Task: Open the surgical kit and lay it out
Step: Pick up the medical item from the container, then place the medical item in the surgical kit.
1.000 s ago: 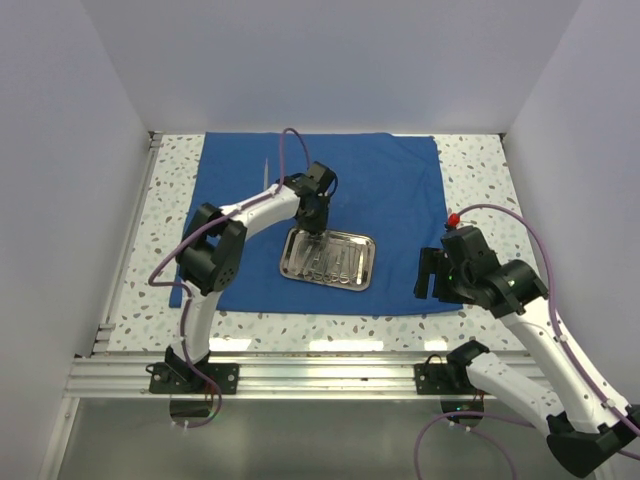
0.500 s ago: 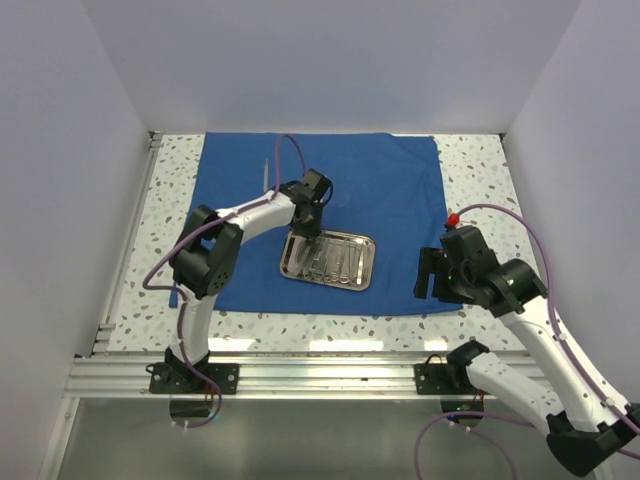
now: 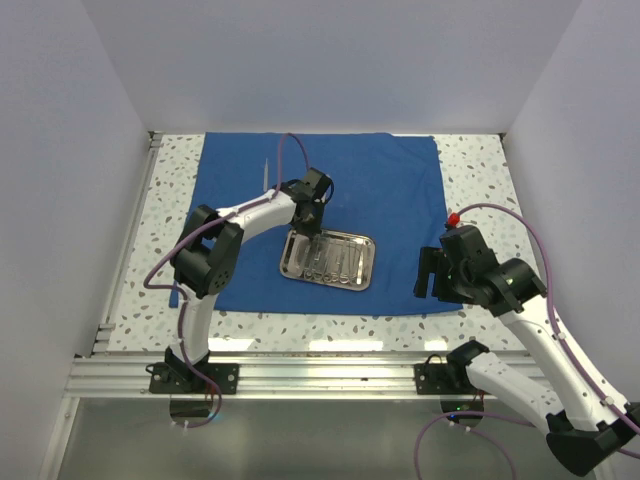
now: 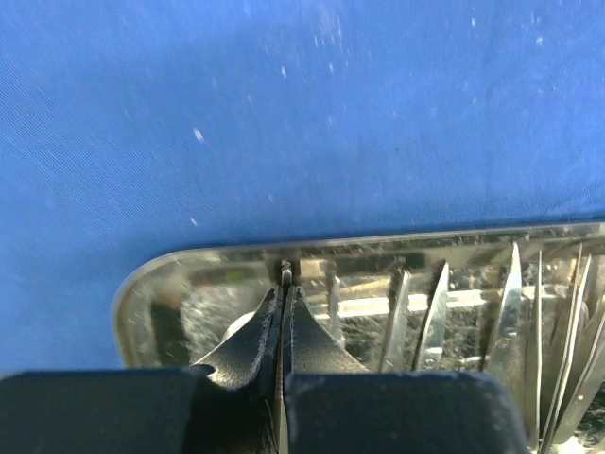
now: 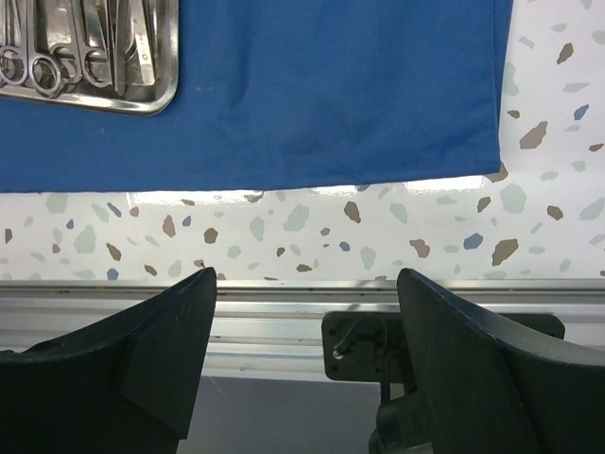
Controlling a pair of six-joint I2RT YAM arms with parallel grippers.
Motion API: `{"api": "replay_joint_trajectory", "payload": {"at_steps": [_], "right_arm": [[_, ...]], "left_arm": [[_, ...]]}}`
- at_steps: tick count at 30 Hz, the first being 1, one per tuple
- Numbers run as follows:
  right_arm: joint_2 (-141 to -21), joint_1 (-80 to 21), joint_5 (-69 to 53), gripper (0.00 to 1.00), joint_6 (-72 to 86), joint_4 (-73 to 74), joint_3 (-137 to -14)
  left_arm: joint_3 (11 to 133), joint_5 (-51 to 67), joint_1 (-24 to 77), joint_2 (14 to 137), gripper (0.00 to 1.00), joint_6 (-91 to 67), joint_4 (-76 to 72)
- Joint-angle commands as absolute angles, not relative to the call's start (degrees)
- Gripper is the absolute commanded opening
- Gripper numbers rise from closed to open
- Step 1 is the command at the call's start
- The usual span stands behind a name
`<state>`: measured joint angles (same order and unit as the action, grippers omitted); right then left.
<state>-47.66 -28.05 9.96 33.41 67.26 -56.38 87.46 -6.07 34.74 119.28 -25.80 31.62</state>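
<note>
1. Royal-blue cloth wrap (image 3: 400, 190) lies spread flat on the speckled worktop (image 3: 470, 165). Its near edge runs just ahead of the right end effector (image 3: 428, 272), and a strip of bare worktop separates that edge from the aluminium rail (image 3: 320, 372).
2. Steel tray (image 3: 368, 268) sits on the cloth directly under the left end effector (image 3: 312, 228) and well off to the left of the right one. Open cloth borders the tray on every side, widest on the far side.
3. The left end effector's fingers are pressed almost together on a thin silver instrument (image 4: 285, 273). Its tip pokes just past the fingertips, over the tray's straight rim near a rounded corner. I cannot tell which kind of instrument it is.
4. The right end effector is spread wide and holds nothing. It hangs above the cloth's near edge, clear of the tray.
5. A slim pair of tweezers (image 3: 266, 172) lies alone on the cloth, beyond and to the left of the left end effector, apart from the tray.
6. Only the left wrist view shows the gripped metal and the row of remaining instruments (image 4: 430, 307) lying side by side to the right of the fingers.
7. The right wrist view shows the ring handles (image 5: 43, 68) in the tray's near corner, ahead and left of the fingers. It also shows the cloth's near right corner ahead and to the right.
8. Only the top view shows the whole outline of the cloth and the lone tweezers.
</note>
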Motion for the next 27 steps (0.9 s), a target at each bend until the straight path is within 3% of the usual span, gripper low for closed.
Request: {"api": "replay_joint_trajectory", "payload": {"at_steps": [1, 12, 27], "right_arm": [[-48.2, -28.0, 11.4, 0.81, 34.4, 67.2, -57.0], [-51.0, -28.0, 12.0, 0.81, 35.4, 66.6, -57.0], [-57.0, -28.0, 12.5, 0.81, 37.3, 65.4, -57.9]], "left_arm": [[94.0, -7.4, 32.5, 120.6, 0.0, -21.4, 36.1], [123.6, -7.9, 21.5, 128.1, 0.0, -15.7, 43.6], [133.5, -8.4, 13.8, 141.3, 0.0, -16.6, 33.1]]}}
